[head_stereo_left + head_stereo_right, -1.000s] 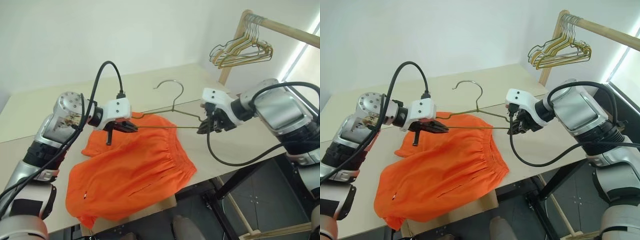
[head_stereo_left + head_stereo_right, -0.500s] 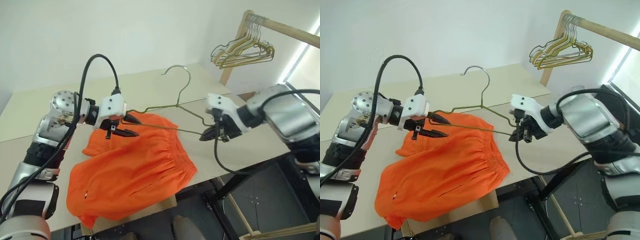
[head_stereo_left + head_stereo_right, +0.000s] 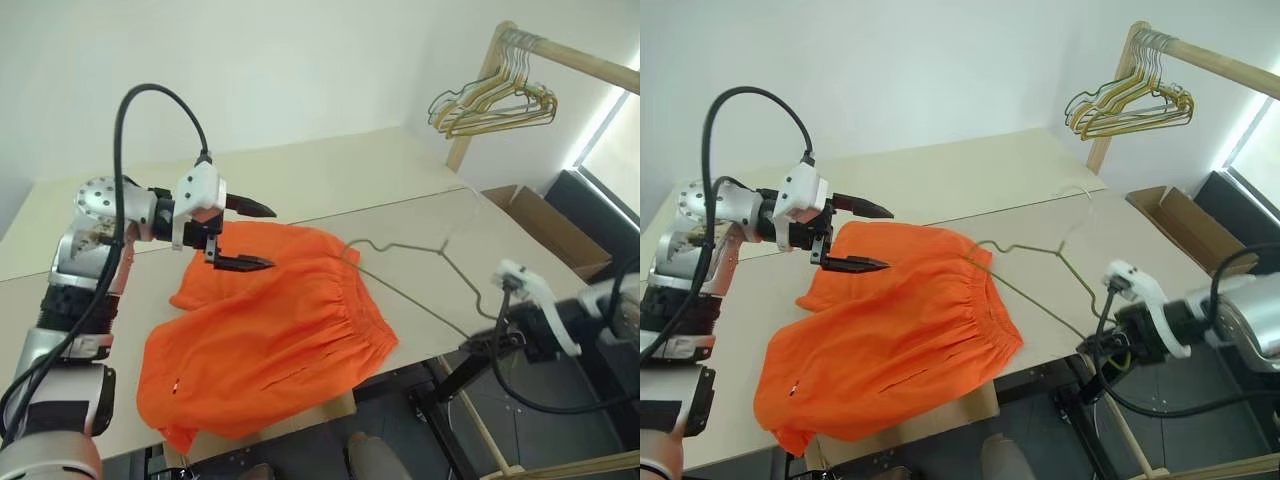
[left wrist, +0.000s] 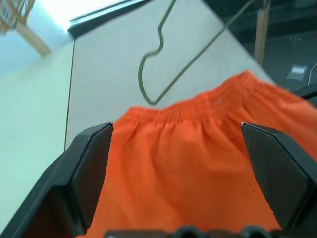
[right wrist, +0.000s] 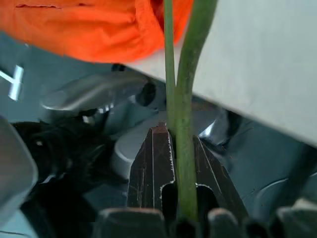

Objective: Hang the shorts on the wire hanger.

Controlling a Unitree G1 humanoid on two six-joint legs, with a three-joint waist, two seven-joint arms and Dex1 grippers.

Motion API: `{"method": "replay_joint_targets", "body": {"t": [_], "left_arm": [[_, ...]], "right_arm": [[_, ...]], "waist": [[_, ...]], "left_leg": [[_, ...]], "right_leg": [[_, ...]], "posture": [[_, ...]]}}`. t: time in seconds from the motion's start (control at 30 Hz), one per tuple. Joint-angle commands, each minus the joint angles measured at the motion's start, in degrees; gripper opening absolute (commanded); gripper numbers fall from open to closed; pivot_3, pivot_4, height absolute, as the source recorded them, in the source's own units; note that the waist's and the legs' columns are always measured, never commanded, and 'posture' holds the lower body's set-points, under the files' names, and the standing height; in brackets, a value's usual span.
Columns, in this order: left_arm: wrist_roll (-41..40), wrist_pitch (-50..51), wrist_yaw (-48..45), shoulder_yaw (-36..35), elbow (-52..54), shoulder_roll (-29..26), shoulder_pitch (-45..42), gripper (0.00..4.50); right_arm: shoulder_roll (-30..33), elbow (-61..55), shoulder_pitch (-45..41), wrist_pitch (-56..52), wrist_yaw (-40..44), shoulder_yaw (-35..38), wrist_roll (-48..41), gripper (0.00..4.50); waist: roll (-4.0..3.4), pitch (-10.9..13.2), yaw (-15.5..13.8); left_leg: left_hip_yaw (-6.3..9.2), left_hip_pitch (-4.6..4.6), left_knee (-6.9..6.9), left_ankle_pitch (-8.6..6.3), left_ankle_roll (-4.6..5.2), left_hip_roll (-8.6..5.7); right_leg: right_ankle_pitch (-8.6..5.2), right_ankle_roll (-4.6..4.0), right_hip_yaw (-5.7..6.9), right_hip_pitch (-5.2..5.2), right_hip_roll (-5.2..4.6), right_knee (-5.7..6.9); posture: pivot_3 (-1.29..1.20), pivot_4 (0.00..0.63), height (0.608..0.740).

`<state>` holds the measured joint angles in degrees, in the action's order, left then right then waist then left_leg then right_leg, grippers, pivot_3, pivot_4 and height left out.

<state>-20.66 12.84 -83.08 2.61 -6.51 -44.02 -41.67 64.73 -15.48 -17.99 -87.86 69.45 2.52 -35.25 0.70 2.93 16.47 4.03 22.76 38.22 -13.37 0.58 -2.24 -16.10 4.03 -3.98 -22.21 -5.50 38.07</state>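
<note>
The orange shorts (image 3: 270, 330) lie spread on the table (image 3: 330, 170) near its front edge. My left gripper (image 3: 248, 236) hovers open just above their far leg, nothing between its fingers; its wrist view looks down on the shorts (image 4: 198, 163) and one bent end of the wire hanger (image 4: 151, 74). The thin grey-green wire hanger (image 3: 400, 247) stretches low over the table from the shorts' waistband to the front right corner. There my right gripper (image 3: 482, 343) hangs off the table edge. In its wrist view my right gripper (image 5: 174, 136) is shut on the wire (image 5: 187, 99).
A wooden clothes rack (image 3: 570, 55) stands at the back right with a bunch of gold and dark hangers (image 3: 495, 95). A cardboard box (image 3: 530, 215) sits on the floor below it. Bare tabletop lies behind the shorts.
My left gripper has opened, let go of the hanger's left end and risen a little. My right gripper pulled the hanger back and down past the table's front right edge, laying it low.
</note>
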Motion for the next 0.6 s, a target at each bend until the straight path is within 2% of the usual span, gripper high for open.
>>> {"method": "replay_joint_targets", "body": {"t": [0.03, 0.23, 0.53, 0.6], "left_arm": [[-3.0, 1.4, 3.5, -2.7, 6.3, 1.0, 2.4, 4.47], [-5.5, 4.2, 5.7, -3.7, 12.4, 0.3, 6.9, 4.47], [-6.7, 5.3, 6.4, -4.8, 15.4, -1.7, 9.9, 4.47], [-6.9, 5.3, 6.5, -4.8, 15.7, -2.4, 10.3, 4.47]], "right_arm": [[-0.1, -0.2, 2.7, -3.9, -3.4, 2.2, -2.2, 0.00], [-0.7, 1.3, 5.2, -4.6, -5.5, 3.4, -6.6, 0.00], [1.5, 5.9, 3.4, -4.4, -3.3, 0.2, -12.5, 0.00], [2.2, 7.1, 2.4, -4.5, -2.9, -2.8, -12.9, 0.00]], "waist": [[-0.02, 0.0, -0.4], [-0.02, 0.0, -1.4], [-0.03, 0.0, -2.1], [-0.03, 0.0, -2.4]], "left_leg": [[0.00, -0.04, 0.01, 0.00, 0.00, 0.00], [-0.06, -0.01, 0.03, -0.02, 0.03, -0.02], [-0.11, -0.01, 0.05, -0.07, 0.11, -0.02], [-0.13, -0.03, 0.05, -0.07, 0.11, -0.01]], "right_leg": [[0.00, 0.00, 0.00, 0.05, 0.00, 0.00], [-0.02, 0.03, -0.02, 0.03, 0.04, -0.05], [-0.03, 0.04, 0.01, 0.08, 0.10, -0.12], [-0.03, 0.04, 0.00, 0.10, 0.12, -0.12]], "posture": [[-0.26, 0.038, 0.740], [-0.25, 0.045, 0.740], [-0.21, 0.053, 0.740], [-0.21, 0.054, 0.740]]}}
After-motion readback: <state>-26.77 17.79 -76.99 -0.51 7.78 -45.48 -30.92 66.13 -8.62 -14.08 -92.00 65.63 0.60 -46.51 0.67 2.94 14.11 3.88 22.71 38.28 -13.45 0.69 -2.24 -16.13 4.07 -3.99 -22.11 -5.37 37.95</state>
